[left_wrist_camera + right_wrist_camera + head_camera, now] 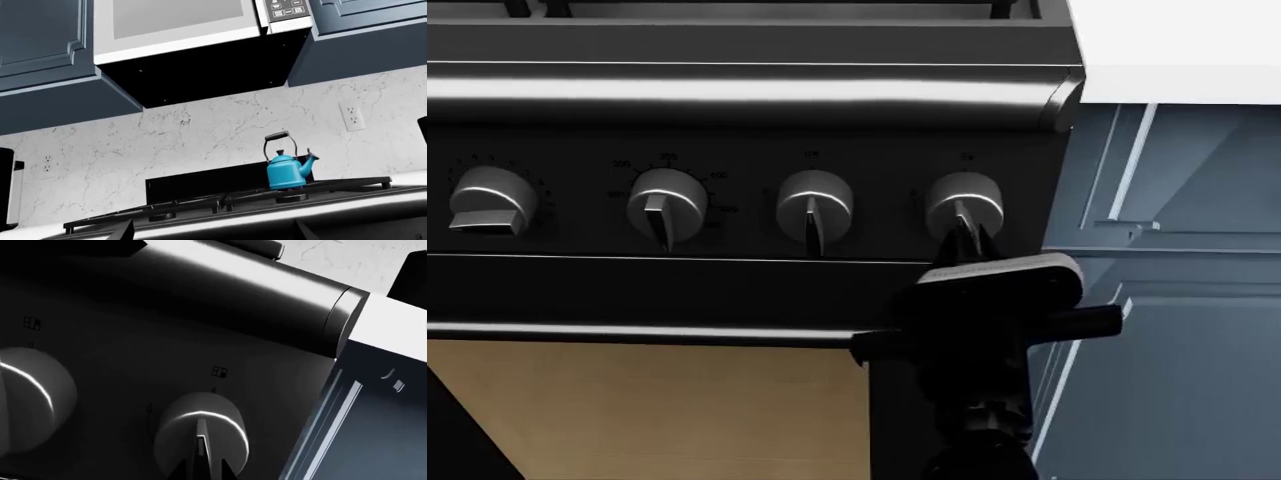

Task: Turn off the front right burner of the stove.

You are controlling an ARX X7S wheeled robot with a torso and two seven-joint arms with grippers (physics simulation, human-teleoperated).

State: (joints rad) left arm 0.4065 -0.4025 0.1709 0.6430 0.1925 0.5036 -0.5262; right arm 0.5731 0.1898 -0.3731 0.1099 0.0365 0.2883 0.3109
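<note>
While the right gripper [965,240] pinches the rightmost knob [965,203] at centre-right of the stove [747,85], it should rotate squarely without slipping. The front right burner itself lies above the head view; the left gripper's state can't be told.

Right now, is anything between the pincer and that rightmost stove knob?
Nothing: in the head view the right pincer sits at the rightmost knob; whether it touches is unclear.
</note>
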